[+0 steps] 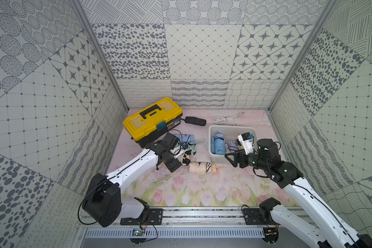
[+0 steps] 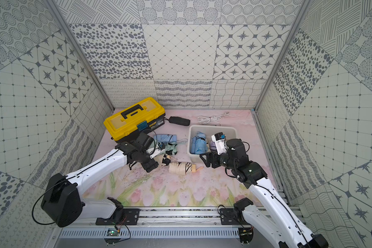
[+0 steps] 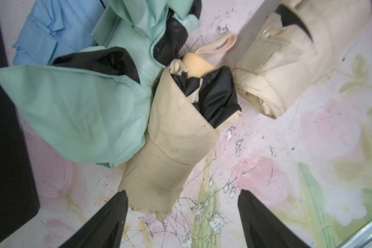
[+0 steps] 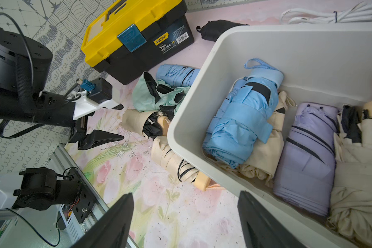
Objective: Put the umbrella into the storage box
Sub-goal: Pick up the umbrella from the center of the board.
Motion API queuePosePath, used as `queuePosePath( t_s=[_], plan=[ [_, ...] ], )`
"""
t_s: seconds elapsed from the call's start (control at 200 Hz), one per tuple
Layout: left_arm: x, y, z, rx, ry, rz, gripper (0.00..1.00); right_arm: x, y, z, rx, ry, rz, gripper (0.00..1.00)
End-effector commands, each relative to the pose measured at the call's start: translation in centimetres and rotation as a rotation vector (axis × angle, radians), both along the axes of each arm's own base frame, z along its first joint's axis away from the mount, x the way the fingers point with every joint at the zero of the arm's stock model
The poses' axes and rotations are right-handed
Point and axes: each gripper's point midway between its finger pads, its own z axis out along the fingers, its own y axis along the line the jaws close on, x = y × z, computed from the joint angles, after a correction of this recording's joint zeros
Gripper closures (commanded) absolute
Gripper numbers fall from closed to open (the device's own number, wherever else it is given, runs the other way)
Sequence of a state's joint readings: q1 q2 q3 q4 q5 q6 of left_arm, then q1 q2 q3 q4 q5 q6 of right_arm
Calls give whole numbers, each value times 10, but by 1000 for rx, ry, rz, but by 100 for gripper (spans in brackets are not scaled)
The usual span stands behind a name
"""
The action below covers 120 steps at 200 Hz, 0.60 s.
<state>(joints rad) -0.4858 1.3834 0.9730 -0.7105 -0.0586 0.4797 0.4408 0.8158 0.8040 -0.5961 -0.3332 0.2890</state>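
Soft beige fabric folded umbrella (image 3: 172, 137), a creased tube w/ black lining showing, lies flat on the pink floral-print bench (image 3: 288, 171), near mid-frame in both top views. Its long axis runs away from the L pincer (image 3: 183, 193); the smooth tan handle (image 3: 199, 65) is at the far end, toward the white rounded plastic storage box (image 4: 193, 85). L pincer: jaws wide, gripping nothing. R pincer (image 4: 186, 194): wide, empty, at the box's near corner.
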Motion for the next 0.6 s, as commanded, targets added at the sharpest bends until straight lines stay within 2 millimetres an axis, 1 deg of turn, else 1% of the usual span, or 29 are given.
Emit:
queuePosePath(
  t_s=[0.0, 0.105, 0.255, 0.34, 0.385, 0.47, 0.54, 0.595],
  plan=[
    [11, 3, -13, 137, -65, -232, 13, -3, 2, 5, 34, -2, 1, 18],
    [14, 2, -20, 145, -69, -253, 14, -5, 4, 3, 48, 19, 6, 18],
    [29, 4, -25, 193, -147, -273, 14, -6, 6, 3, 67, 30, 8, 18],
    [26, 3, -29, 198, -137, -285, 15, -6, 5, 2, 71, 30, 3, 18],
    [21, 2, -33, 193, -118, -294, 16, -6, 5, 2, 73, 30, 1, 18],
    [5, 1, -41, 192, -62, -320, 17, -6, 5, 2, 74, 29, -2, 18],
    [-11, 0, -45, 195, -12, -333, 19, -7, 5, 2, 75, 28, -2, 18],
    [-26, -4, -45, 159, 35, -333, 21, -7, 4, 1, 74, 29, -2, 18]
  ],
)
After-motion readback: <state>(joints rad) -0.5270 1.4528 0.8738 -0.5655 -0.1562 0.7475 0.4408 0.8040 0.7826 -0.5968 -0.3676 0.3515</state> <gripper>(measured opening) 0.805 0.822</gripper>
